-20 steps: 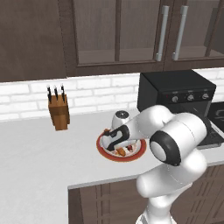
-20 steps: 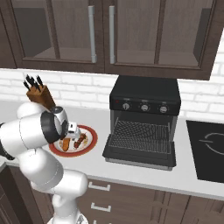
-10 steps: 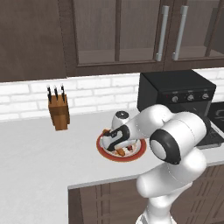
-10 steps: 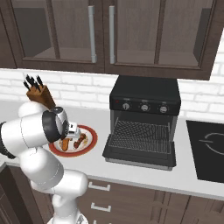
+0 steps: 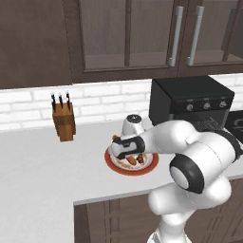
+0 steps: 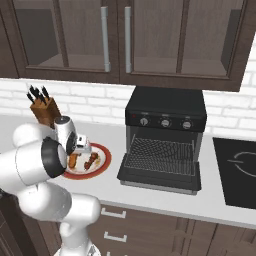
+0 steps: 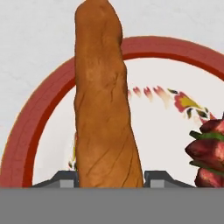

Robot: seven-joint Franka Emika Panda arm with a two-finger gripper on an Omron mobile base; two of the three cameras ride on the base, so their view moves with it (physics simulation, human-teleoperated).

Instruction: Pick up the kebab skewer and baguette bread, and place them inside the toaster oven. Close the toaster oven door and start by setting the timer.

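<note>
Pale grey counter (image 5: 42, 161) runs under dark wood cabinets (image 6: 115, 40) and a white brick wall, with a wide bare stretch between the knife block (image 5: 63, 121) and the front edge. One red-rimmed plate (image 6: 102, 165) lies near that front edge, just left of the toaster oven (image 6: 167, 112), with a strip of bare counter between them. One baguette (image 7: 103, 96) is held just above the plate, its far tip reaching over the plate's red rim in the hand view. One kebab skewer (image 7: 205, 153) lies on the plate, apart from the bread.

One gripper (image 5: 124, 151) is down over the plate, its two fingertips (image 7: 65, 179) drawn in against either side of the near end of the baguette, so it has hold of the bread. The loaf has left the plate.

One toaster oven stands against the wall with three round knobs (image 6: 165, 122) across its front. Its door (image 6: 159, 181) is dropped flat toward the counter's edge, and the wire rack (image 6: 160, 154) inside is bare. A dark cooktop (image 6: 237, 170) lies to the oven's right.
</note>
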